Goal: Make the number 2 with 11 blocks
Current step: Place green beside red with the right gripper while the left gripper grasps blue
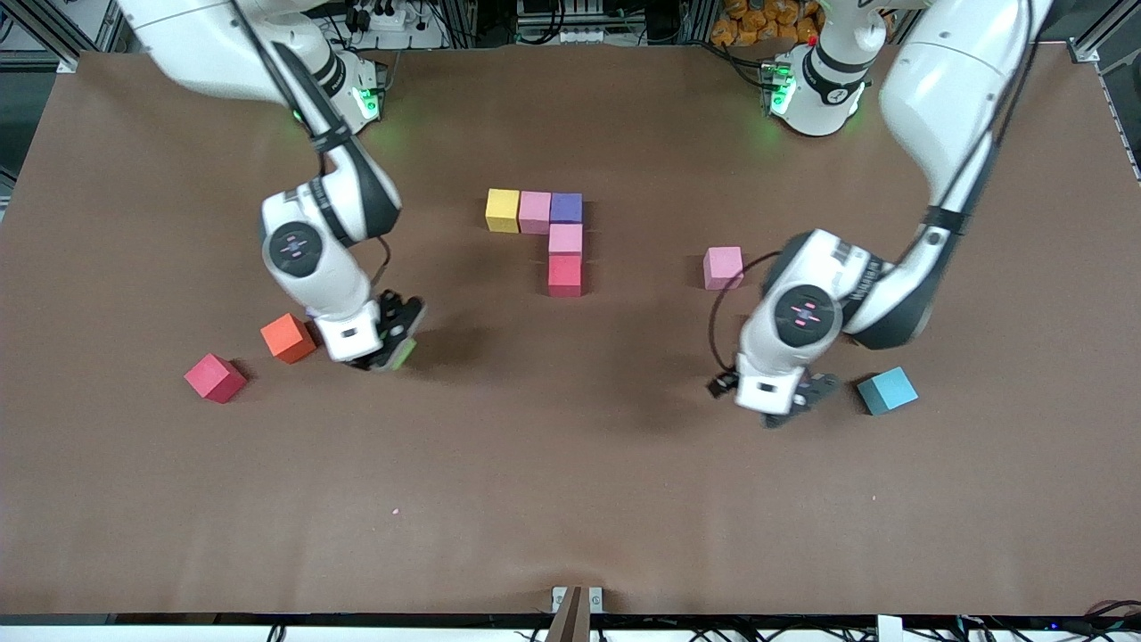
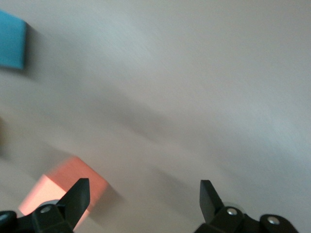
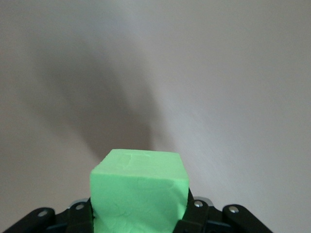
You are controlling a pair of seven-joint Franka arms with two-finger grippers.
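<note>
Cubes [image 1: 551, 236]: matte foam, five in an L.

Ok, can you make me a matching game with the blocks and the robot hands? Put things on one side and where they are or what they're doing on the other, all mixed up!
Things:
1. green block
2. light blue block
3. yellow block
4. left end effector

Places or states:
A. at one end of the row of three blocks
B. open, holding nothing
C. gripped in the right end effector
D. loose on the table, beside the left end effector

Pairs: 1-C, 2-D, 3-A, 4-B
</note>
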